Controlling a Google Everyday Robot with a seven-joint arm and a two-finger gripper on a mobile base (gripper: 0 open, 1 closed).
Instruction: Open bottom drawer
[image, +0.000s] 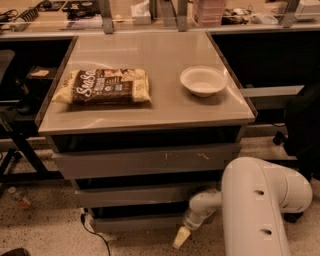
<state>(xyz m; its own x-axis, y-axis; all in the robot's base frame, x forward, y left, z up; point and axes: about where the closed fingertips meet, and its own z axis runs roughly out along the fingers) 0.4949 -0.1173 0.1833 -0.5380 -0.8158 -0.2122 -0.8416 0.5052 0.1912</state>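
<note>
One chip bag (102, 86), lying flat on the left of the cabinet top (150, 116); not involved.

Three grey handleless fronts stacked beneath. The bottom drawer (130, 223) is the lowest and narrowest, just above the floor, and is open a little.

One white bowl (203, 80), right side of the top, upright; not involved.

One gripper (181, 238), low at the right end of the bottom drawer, tip angled down toward the floor. It is spread open; whether it touches the front cannot be told.

One white arm (260, 200), far right.

Handling note: with no handle, catch the front's upper edge near its right end. Then draw straight out along the runners, level and slow, without twisting sideways.
</note>
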